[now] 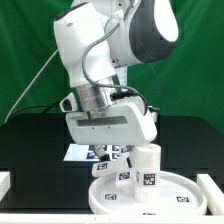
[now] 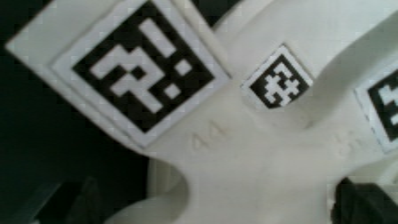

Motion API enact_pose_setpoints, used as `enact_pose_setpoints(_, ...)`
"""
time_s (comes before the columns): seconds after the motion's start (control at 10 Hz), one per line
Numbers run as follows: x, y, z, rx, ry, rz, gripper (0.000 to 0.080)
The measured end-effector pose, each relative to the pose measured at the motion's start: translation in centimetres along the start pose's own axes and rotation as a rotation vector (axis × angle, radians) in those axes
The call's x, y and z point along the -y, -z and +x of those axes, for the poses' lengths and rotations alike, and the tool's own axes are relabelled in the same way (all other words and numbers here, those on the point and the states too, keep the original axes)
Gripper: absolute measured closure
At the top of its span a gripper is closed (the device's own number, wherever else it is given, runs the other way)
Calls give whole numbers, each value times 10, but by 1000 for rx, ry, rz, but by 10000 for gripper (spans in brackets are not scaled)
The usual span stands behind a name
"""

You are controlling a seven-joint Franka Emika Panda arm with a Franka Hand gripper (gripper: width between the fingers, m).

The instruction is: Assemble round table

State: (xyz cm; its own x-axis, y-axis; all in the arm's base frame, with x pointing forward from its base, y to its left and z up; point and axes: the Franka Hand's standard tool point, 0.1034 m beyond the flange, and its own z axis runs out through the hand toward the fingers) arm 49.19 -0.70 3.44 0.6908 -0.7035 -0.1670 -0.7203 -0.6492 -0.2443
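I set the gripper point(image 1: 116, 150) low over the cross-shaped foot piece point(image 2: 231, 140), which fills the wrist view. The jaws are open and do not grip it. Just beside the gripper, the thick leg point(image 1: 148, 162) stands upright on the round disc point(image 1: 185, 192), which lies on the bench point(image 1: 30, 140). My judgement is that the leg is placed and the foot piece is not yet fitted. Count: one disc, one leg, one foot piece.

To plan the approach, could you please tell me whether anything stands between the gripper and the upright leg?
Nothing visible does: the leg stands upright on the round disc, just to the exterior view's right of the gripper, with nothing seen between them.
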Motion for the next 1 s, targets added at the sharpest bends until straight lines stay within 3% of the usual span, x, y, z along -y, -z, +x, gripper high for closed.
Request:
enact_pose_setpoints(0.4, 1, -1, -5, 1, -4, -2, 151)
enact_pose_setpoints(1.0, 9, -3, -10, -125, 14, -19, 151)
